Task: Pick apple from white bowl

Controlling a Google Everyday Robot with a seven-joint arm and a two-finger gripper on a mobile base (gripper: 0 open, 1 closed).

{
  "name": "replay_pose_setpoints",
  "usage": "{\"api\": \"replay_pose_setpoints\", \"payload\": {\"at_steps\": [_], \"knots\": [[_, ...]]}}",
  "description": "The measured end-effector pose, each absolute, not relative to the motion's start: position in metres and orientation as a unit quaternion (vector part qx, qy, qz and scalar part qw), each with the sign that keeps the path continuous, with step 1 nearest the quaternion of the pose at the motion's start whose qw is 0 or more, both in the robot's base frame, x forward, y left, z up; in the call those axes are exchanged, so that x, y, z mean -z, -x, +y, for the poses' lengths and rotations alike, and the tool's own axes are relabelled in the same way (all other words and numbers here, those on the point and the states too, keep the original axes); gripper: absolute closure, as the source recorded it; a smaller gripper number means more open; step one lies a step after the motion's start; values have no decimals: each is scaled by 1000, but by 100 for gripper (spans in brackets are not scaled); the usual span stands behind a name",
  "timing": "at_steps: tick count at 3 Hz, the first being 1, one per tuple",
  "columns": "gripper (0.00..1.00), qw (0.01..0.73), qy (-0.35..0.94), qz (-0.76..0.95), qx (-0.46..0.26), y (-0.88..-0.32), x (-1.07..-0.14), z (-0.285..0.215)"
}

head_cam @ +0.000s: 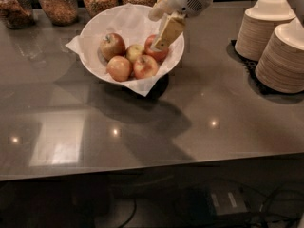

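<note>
The white bowl (85,32), lined with crinkled white paper, stands at the back middle of the dark counter. The apple (162,56), deep red and glossy, lies at the bowl's right side. My gripper (159,42) reaches down from the top right into the bowl, its beige tip right in front of the red apple and covering part of it. I cannot tell whether it touches the apple. Two paler blushed apples (112,45) (119,68), a third (145,66) and a small yellow-green apple (134,51) lie to the left of it.
Stacks of beige disposable bowls (260,30) (284,58) stand on a black mat at the right. Several glass jars (58,4) line the back edge. The counter's front edge (142,167) runs across the lower part of the view.
</note>
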State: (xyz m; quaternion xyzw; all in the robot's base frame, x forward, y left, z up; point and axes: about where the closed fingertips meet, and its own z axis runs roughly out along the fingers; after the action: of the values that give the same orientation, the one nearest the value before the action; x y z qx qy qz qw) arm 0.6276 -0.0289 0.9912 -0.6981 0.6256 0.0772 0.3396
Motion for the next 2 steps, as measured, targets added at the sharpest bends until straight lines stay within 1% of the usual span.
{"api": "replay_pose_setpoints", "payload": {"at_steps": [1, 2], "knots": [[0, 335, 713, 612, -72, -632, -983, -33], [0, 335, 717, 607, -70, -632, -983, -32]]}}
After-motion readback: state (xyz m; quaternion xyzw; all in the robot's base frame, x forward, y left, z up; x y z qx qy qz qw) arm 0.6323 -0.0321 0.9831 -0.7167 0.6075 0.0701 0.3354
